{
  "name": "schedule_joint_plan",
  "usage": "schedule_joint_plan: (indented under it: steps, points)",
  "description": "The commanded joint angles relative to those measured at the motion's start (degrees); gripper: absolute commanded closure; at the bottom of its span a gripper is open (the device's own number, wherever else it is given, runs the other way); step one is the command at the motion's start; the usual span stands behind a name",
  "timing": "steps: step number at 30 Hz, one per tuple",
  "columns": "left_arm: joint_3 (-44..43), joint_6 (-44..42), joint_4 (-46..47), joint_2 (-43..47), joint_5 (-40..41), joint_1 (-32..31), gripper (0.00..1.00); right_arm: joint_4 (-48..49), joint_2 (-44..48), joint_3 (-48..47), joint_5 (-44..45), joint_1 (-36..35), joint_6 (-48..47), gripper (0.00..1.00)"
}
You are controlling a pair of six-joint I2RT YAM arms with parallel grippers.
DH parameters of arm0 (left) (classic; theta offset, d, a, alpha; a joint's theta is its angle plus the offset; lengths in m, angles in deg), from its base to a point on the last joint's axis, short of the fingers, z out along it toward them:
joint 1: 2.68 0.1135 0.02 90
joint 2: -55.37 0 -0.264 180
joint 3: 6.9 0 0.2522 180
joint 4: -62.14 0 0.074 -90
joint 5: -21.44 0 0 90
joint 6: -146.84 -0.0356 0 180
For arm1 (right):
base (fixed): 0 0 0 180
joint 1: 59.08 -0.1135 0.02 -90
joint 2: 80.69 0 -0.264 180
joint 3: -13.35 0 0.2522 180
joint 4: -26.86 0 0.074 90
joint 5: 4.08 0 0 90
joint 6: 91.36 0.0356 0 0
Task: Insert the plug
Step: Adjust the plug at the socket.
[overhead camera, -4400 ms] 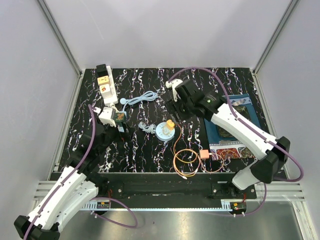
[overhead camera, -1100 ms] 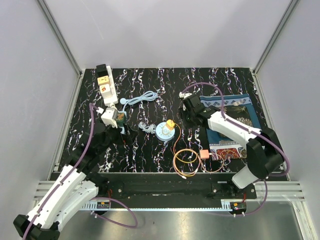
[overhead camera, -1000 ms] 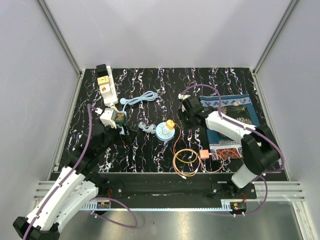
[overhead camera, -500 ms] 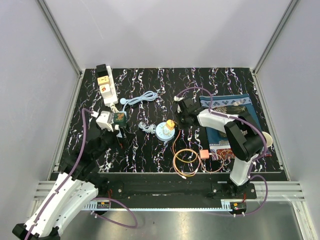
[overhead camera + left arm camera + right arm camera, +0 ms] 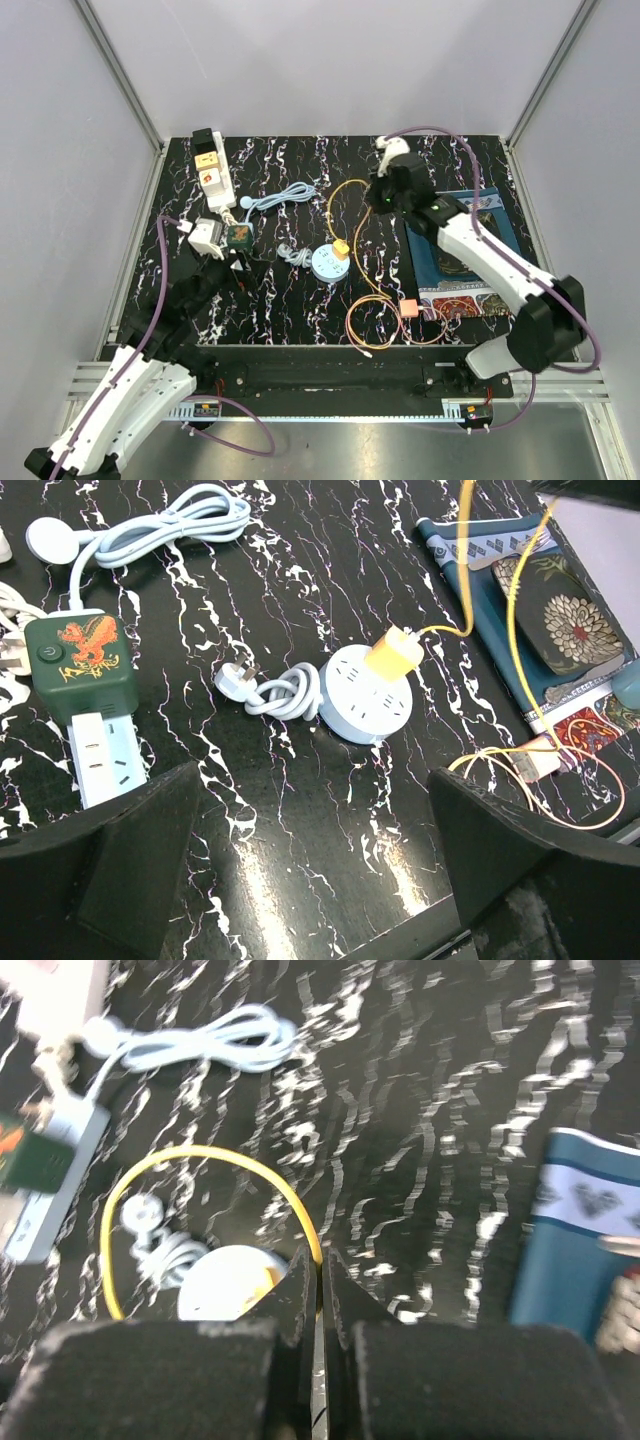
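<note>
Right gripper [image 5: 320,1270] clamps the thin yellow cable [image 5: 200,1152]; left gripper [image 5: 312,800] gapes. Guide gently, keeping the yellow plug [image 5: 395,652] square in the round pale-blue socket [image 5: 362,708].

I see the whole table [image 5: 290,300] from overhead, looking down; both wrist cameras sit closer, sharing the round socket [image 5: 355,715] and yellow cable [image 5: 200,1149].

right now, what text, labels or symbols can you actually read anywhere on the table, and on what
No legible words or numbers anywhere.
Power-button symbol: on the green cube adapter, beside an orange-red picture.
White power strip: any markings too small to read.
Yellow plug and blue mat: no text visible, only pattern on the mat.
</note>
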Motion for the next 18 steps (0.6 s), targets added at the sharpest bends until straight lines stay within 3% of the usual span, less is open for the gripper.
schedule_joint_plan:
  steps: [1,7,10,18]
  points:
    - [-0.22,0.41,4.40,-2.02,0.18,-0.20,0.01,-0.54,4.69,5.31,7.56,6.03,3.41,1.00]
    - [-0.83,0.85,5.54,-7.20,-2.19,-0.20,0.01,-0.45,2.77,9.89,7.04,16.31,7.81,1.00]
    - [-0.13,1.38,6.69,-7.91,-2.55,-0.29,0.01,-0.54,-2.75,9.72,5.89,19.30,8.43,1.00]
    - [-0.04,1.03,6.69,-10.80,-2.99,-0.37,0.01,2.62,-15.77,1.03,2.99,21.07,5.09,0.98]
